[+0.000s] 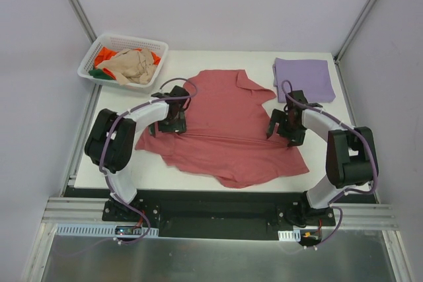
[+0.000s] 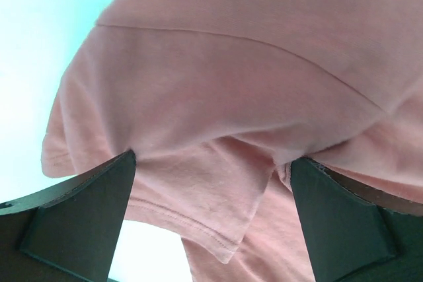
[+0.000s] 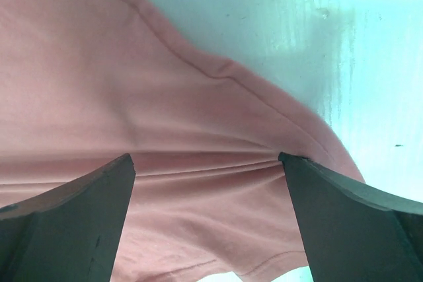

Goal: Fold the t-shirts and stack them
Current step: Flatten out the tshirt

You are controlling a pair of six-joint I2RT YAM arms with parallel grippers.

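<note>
A dusty rose-red t-shirt (image 1: pixel 225 130) lies spread and rumpled across the middle of the white table (image 1: pixel 218 59). My left gripper (image 1: pixel 173 122) is open and pressed down on its left sleeve area; in the left wrist view the cloth (image 2: pixel 218 84) bunches between the wide-apart fingers (image 2: pixel 86 222). My right gripper (image 1: pixel 275 129) is open on the shirt's right edge; in the right wrist view the cloth (image 3: pixel 165 110) wrinkles between its fingers (image 3: pixel 350 222). A folded lavender t-shirt (image 1: pixel 303 78) lies at the far right.
A white lattice basket (image 1: pixel 89 69) stands at the far left corner, holding a beige shirt (image 1: pixel 132 65) over orange (image 1: pixel 106 53) and green (image 1: pixel 102 75) cloth. Grey walls and metal frame posts enclose the table.
</note>
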